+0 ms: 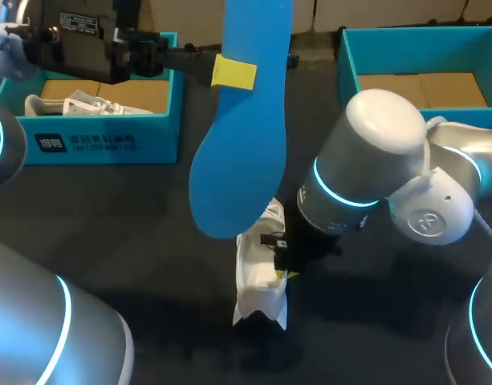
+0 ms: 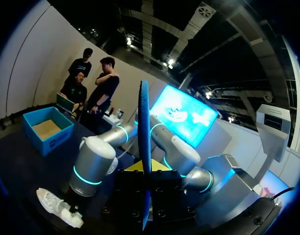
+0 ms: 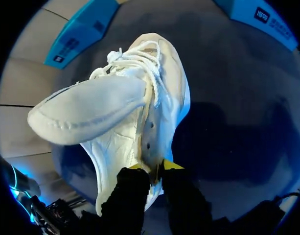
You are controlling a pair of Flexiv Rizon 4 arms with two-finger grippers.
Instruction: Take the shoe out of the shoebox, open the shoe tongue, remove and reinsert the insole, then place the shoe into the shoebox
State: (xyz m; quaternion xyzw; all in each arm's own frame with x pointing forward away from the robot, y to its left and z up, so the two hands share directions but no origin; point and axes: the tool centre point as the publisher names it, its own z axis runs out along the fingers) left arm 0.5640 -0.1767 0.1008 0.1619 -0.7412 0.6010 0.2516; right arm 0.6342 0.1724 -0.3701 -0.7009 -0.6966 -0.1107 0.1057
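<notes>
The white shoe [image 3: 167, 93] is down on the dark table [image 1: 133, 233]. The right gripper [image 3: 153, 169] has it pinched: both yellow-tipped fingers are squeezed narrow on the side wall of the shoe, one inside the opening and one outside. Just ahead of those fingers the tongue [image 3: 91, 110] is flopped right out and off to one side of the opening, with the laces [image 3: 135, 61] bunched up further ahead of it.

The blue insole [image 1: 237, 152] is out of the shoe and up in the air, held by the left gripper [image 2: 145, 169]. From the left wrist it's edge-on, a thin blue strip clamped between the two fingers and sticking out well ahead of them. In the head view its broad end hangs just over the shoe, though I can't tell if the two actually touch.

The two boxes sit well apart from the grippers. The left shoebox [image 1: 101, 144] is back behind the left gripper and has a second shoe [image 1: 89, 106] lying in it. The right shoebox [image 1: 347, 68] is out beyond the right arm, showing just its cardboard bottom.
</notes>
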